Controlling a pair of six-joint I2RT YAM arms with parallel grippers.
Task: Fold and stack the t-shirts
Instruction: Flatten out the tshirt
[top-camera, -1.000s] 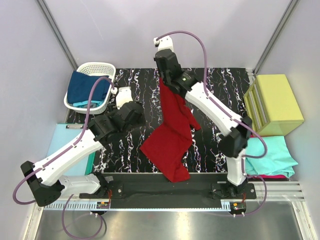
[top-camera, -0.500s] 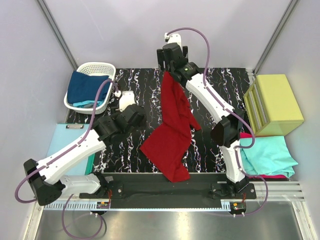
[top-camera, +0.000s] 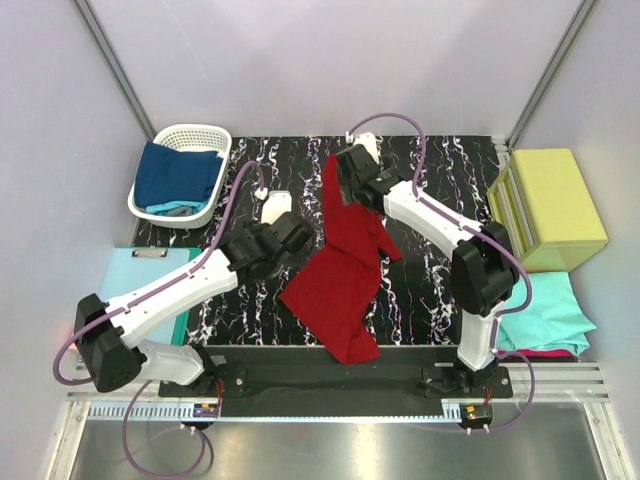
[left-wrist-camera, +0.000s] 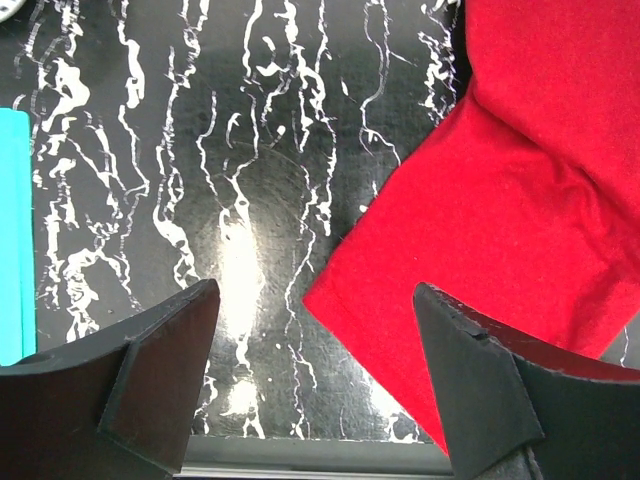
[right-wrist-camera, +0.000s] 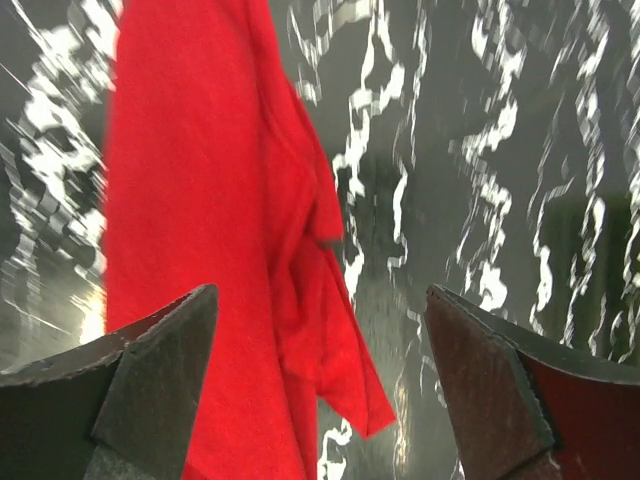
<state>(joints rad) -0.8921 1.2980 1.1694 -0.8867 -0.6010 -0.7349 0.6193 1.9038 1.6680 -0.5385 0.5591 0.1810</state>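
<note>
Dark red cloth t-shirt (top-camera: 345, 270) lies rumpled along the middle of the black marbled bench (top-camera: 440, 170), far edge toward near edge. Right tool (right-wrist-camera: 320, 300), jaws apart, is still at its far end. Left tool (left-wrist-camera: 317, 300), also spread, has advanced to its left corner. Flattening is likely next.
</note>
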